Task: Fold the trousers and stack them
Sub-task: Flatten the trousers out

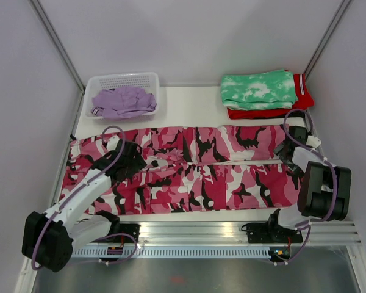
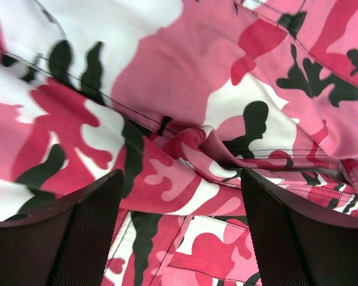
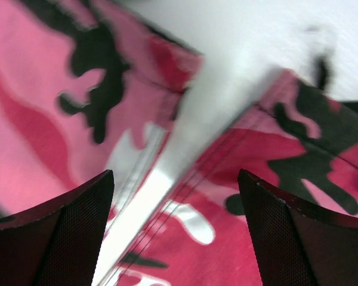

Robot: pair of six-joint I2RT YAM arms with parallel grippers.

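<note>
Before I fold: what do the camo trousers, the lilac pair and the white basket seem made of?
Camo trousers: woven, cotton-like cloth, matte; stitched seams and soft creases show in the left wrist view. Lilac trousers: softer matte fabric, possibly knit, crumpled in a heap; weave too small to tell. Basket: probably white plastic, with perforated walls.

Top view: the left arm (image 1: 88, 189) covers part of the left half of the camouflage trousers (image 1: 219, 177), and the right arm (image 1: 317, 186) covers their lower right end. The red garment (image 1: 306, 97) shows only as an edge under the tie-dye garment (image 1: 259, 88). The right wrist view is smeared and its seams are unclear; in both wrist views the bottom edge cuts off the fingers (image 2: 77, 238).
</note>
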